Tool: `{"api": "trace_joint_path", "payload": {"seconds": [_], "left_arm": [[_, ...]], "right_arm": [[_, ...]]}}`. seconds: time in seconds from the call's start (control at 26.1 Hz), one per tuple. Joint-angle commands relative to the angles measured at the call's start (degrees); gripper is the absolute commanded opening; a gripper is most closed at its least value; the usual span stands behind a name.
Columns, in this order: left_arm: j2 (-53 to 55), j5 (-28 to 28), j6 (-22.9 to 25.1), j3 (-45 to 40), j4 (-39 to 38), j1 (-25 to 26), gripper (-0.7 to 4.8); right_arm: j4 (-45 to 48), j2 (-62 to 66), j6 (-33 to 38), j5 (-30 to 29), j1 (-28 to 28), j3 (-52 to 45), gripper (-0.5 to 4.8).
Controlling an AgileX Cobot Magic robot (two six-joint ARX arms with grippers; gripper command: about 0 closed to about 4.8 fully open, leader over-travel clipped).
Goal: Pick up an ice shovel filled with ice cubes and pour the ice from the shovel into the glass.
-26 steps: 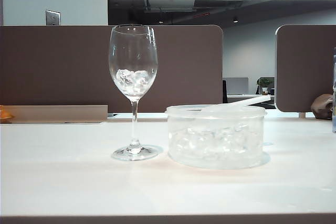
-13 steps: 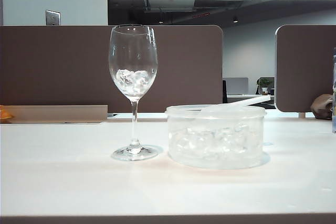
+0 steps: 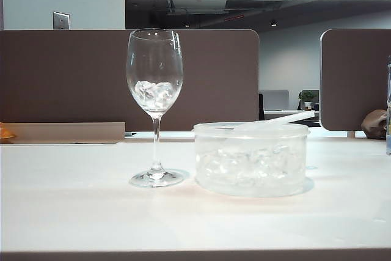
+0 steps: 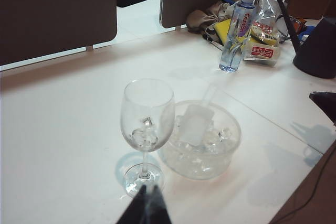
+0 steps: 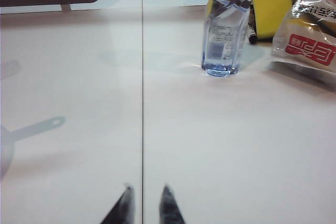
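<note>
In the left wrist picture the left hand [image 4: 144,205] shows only as dark tips pressed together at the bottom edge, pinching nothing, just short of the foot of the glass [image 4: 147,125]. In the right wrist picture the right hand [image 5: 144,203] sits at the bottom centre, its tips a little apart and empty, over bare bench [image 5: 79,77], with a water bottle [image 5: 224,22] far off at the top.

Mid-frame in the exterior view, the glass stands upright left of centre with ice cubes [image 3: 154,94] already in its bowl. Just right of it is the round tub [image 3: 252,158], and the ice shovel [image 3: 276,120] lies across the tub with its handle sticking out to the upper right.

The pour looks done. If more is wanted, take the handle near its free end and lift level. Open bench lies in front and to the left. The glass stands close beside the tub and would tip easily.
</note>
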Motion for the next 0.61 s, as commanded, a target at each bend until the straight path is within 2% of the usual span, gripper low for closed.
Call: {"api": "trace_joint_path", "payload": {"seconds": [0.04, 0.08, 0.61], "left_arm": [[-0.02, 0.24, 0.02, 0.09, 0.42, -0.02, -0.05], [-0.02, 0.24, 0.02, 0.09, 0.42, -0.02, -0.06], [-0.02, 0.24, 0.02, 0.09, 0.42, -0.02, -0.05]], "right_arm": [[-0.70, 0.00, -2.19, -5.16, -2.29, -0.44, 0.72], [-0.87, 0.00, -3.37, -7.06, -3.39, -0.44, 0.72], [-0.83, 0.00, -4.68, -6.86, -3.45, -0.42, 0.72]]}}
